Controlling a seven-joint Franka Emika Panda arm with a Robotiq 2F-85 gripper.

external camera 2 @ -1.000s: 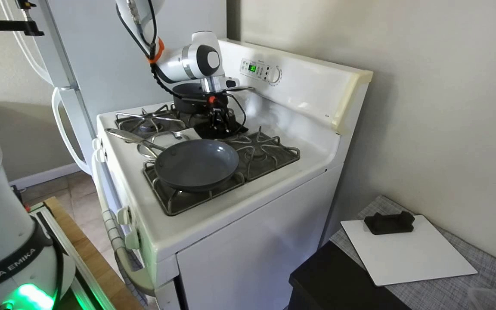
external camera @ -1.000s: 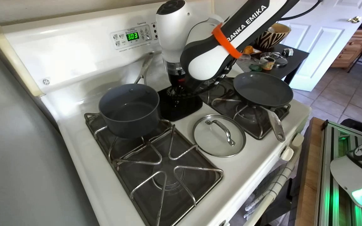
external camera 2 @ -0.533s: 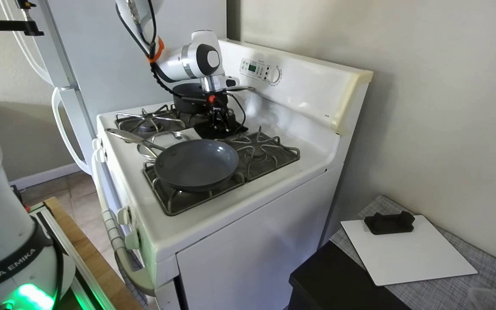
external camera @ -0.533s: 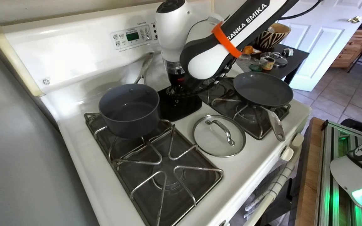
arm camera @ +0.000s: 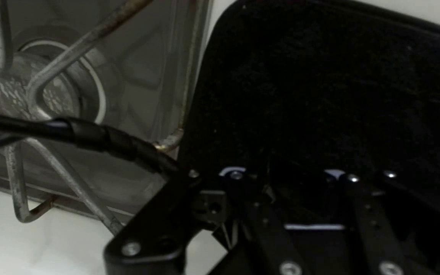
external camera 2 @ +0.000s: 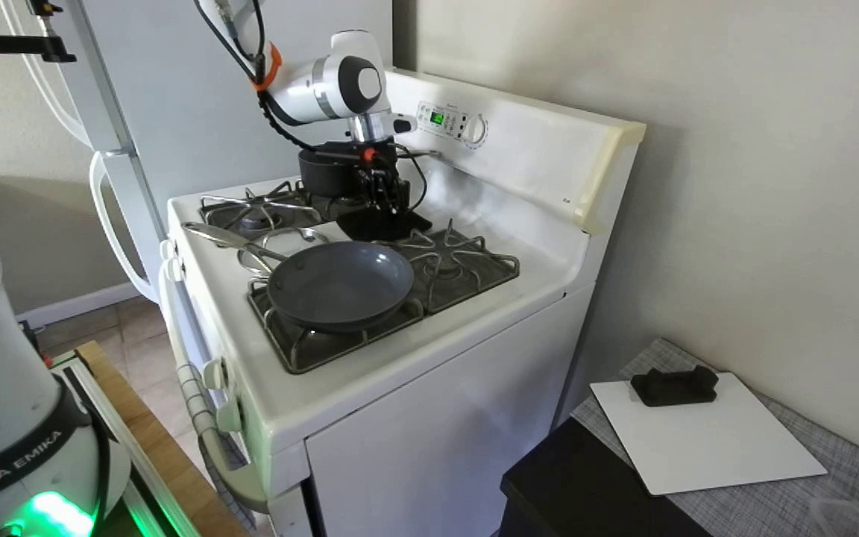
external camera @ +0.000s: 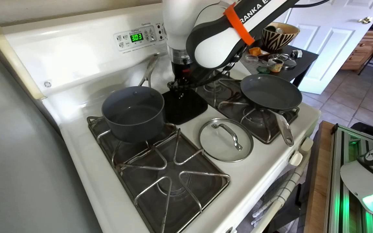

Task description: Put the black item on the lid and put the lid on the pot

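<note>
The black item [external camera: 186,108] is a flat black square lying on the stove between the burner grates. It also shows in an exterior view [external camera 2: 370,226] and fills much of the wrist view [arm camera: 319,76]. The glass lid [external camera: 217,145] lies on the white stovetop in front of it, handle up; it is partly hidden behind the pan in an exterior view [external camera 2: 284,240]. The dark grey pot [external camera: 134,129] stands uncovered on the back grate, beside the black item. My gripper [external camera: 179,94] points down just above the black item. Its fingertips are lost in the dark against it.
A shallow dark pan [external camera: 270,92] stands on the front grate, its handle [external camera 2: 224,237] over the stove's front. The pot's handle [external camera: 149,69] points to the back panel. A white board [external camera 2: 713,447] with a small black object [external camera 2: 674,388] lies on a side table.
My arm and gripper have risen a little in the last half second. The black item still lies flat in the same place. Lid, pot and pan have not moved.
</note>
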